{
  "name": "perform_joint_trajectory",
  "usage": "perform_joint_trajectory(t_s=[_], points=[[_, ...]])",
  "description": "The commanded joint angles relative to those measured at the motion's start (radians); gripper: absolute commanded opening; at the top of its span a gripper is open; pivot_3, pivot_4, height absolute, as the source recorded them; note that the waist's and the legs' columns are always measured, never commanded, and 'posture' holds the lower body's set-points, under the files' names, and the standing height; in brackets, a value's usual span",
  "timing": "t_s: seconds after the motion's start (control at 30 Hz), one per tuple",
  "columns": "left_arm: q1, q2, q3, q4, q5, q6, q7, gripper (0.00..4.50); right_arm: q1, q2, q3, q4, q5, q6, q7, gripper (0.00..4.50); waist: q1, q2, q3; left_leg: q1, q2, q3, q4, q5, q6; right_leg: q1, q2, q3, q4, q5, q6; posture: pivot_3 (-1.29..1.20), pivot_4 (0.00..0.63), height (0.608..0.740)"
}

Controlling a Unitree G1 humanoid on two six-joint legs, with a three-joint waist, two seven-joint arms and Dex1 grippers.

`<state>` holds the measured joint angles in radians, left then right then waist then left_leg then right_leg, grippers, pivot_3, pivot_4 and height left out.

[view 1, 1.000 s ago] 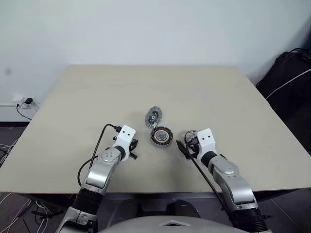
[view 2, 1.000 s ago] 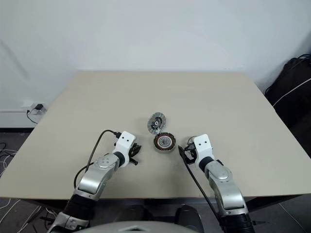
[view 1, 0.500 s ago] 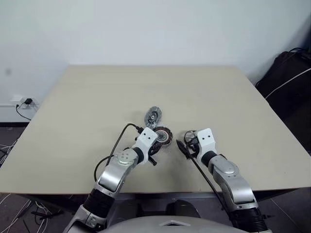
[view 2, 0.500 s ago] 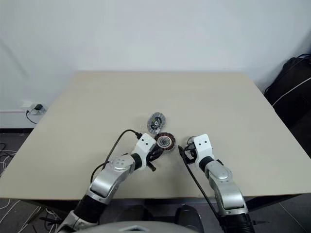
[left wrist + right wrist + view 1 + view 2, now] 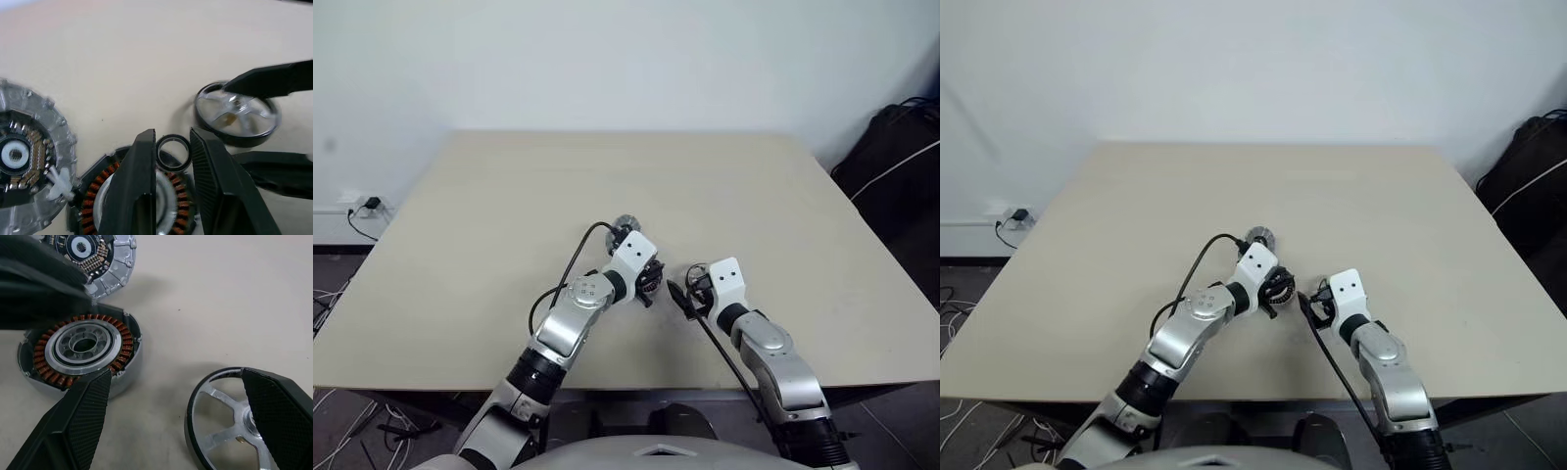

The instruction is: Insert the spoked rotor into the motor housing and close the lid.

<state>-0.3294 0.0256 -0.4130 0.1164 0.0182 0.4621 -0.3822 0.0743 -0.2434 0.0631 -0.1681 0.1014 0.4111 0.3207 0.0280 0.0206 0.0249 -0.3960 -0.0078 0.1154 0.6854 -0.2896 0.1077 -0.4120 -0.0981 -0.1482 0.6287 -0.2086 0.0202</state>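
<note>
My left hand (image 5: pixel 168 147) pinched a small black ring (image 5: pixel 173 152) above the motor housing (image 5: pixel 80 350) at centre frame. My right hand (image 5: pixel 173 418) stood wide around the spoked rotor (image 5: pixel 230 428) on the tabletop (image 5: pixel 509 196), lower right; next, I judged, seating that ring squarely.

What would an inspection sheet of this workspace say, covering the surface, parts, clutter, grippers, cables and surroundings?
Surface: tan table, parts near its front middle.
Job's things: motor housing open, windings up; lid beside it, inner face up; spoked rotor flat on the table, not inserted.
Clutter: nothing seen.
Grippers: left gripper over the housing, fingers shut on a small black ring; right gripper open, fingers either side of the rotor.
Cables: black cable looping off the left arm; wall socket with plugs.
Surroundings: white wall, dark bag on the right.
</note>
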Motion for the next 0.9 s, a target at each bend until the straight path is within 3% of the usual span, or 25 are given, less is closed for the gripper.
perform_joint_trajectory(t_s=[0.03, 0.53, 0.77, 0.9], points=[[-0.057, -0.023, 0.025, 0.073, 0.019, -0.049, 0.032, 0.66, -0.013, 0.005, -0.011, -0.020, 0.001, -0.031, -0.009, 4.50, 0.001, 0.000, 0.000, 0.000, 0.000, 0.000, 0.000, 0.000, 0.000, 0.000, 0.000, 0.000, 0.000, 0.000, 0.000, 0.00, 0.000, 0.740], [-0.090, -0.039, 0.051, 0.221, 0.018, -0.074, 0.009, 0.66, -0.011, 0.007, -0.015, -0.024, 0.003, -0.039, -0.018, 4.50, 0.001, 0.000, 0.000, -0.001, 0.000, 0.000, 0.001, -0.001, 0.001, 0.000, -0.001, 0.000, 0.000, 0.000, 0.000, 0.00, 0.000, 0.740], [-0.074, -0.035, 0.041, 0.161, 0.043, -0.085, 0.026, 2.98, -0.013, 0.001, -0.017, -0.021, 0.005, -0.042, -0.013, 4.50, 0.000, 0.000, 0.000, -0.001, 0.000, 0.000, 0.001, -0.001, 0.001, 0.000, -0.001, 0.000, 0.000, 0.000, 0.000, 0.00, 0.000, 0.740], [-0.038, -0.024, 0.044, 0.082, 0.040, -0.072, 0.019, 2.98, -0.016, -0.002, -0.015, -0.019, 0.005, -0.041, -0.010, 4.50, 0.000, 0.000, 0.000, -0.001, 0.000, 0.000, 0.001, -0.001, 0.001, 0.000, -0.001, 0.000, 0.000, 0.000, 0.000, 0.00, 0.000, 0.740]])
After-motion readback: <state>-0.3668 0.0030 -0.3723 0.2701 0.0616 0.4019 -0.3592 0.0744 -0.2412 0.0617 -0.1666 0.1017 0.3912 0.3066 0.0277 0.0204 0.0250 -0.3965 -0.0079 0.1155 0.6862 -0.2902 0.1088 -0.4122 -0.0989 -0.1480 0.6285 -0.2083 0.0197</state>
